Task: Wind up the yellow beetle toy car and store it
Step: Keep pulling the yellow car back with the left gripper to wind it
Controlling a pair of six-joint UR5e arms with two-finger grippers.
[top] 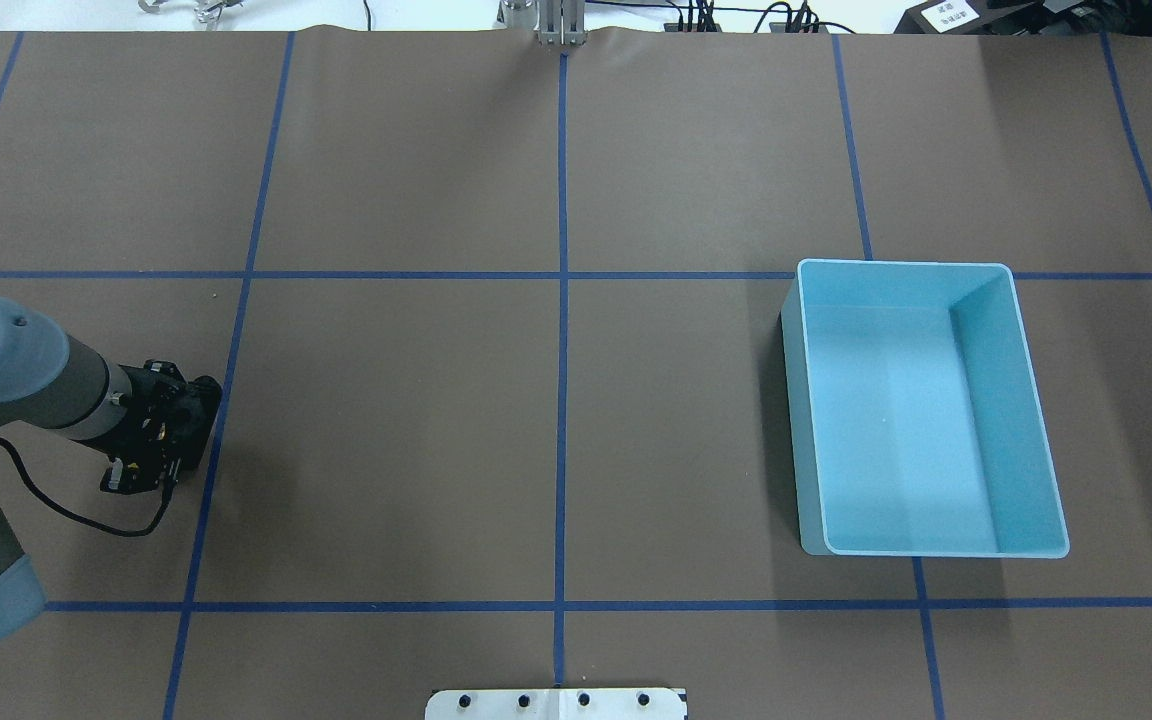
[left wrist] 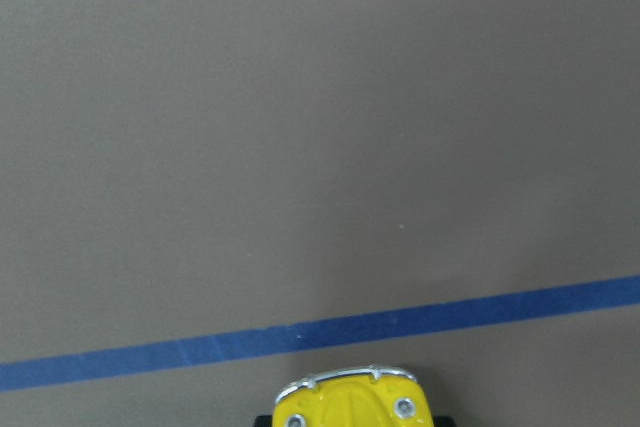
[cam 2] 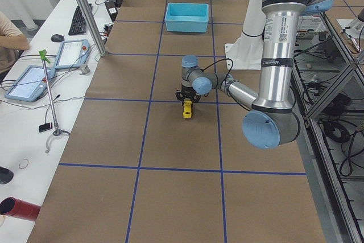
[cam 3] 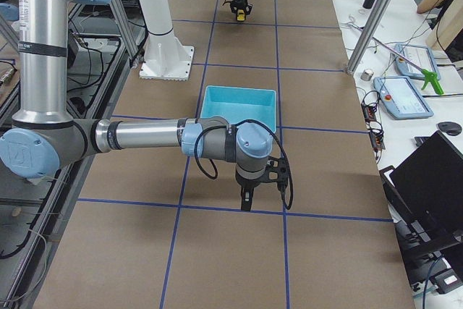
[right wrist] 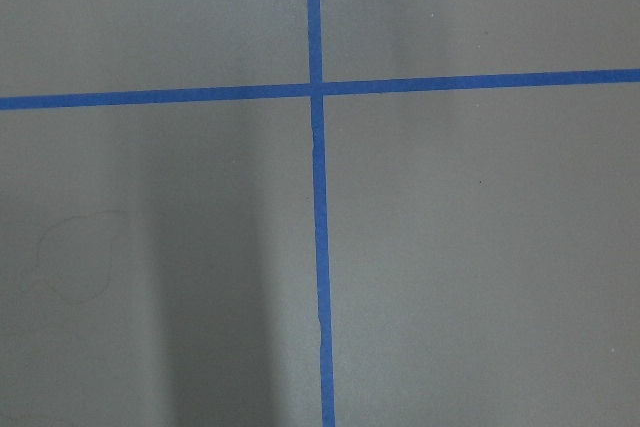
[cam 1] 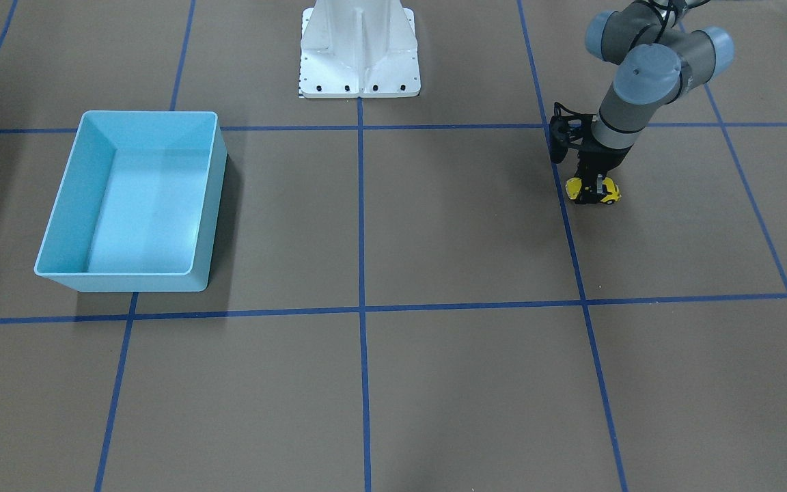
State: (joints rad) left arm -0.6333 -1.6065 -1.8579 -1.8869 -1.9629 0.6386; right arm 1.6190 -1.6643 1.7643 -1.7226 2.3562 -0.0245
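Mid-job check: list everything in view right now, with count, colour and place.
yellow beetle toy car: one, bright yellow, on the table on the robot's left side, between the gripper fingers
bin: one, light blue, nothing visible in it, on the robot's right side
table cover: one, brown, with a blue tape grid
robot base: one, white, at the table's edge
pendants: two, grey-blue, side bench
keyboard: one, black, side bench
person's arm: one, at the side bench
left gripper: one, black, appears closed on the car
right gripper: one, black, pointing down above bare table past the bin; open or shut unclear
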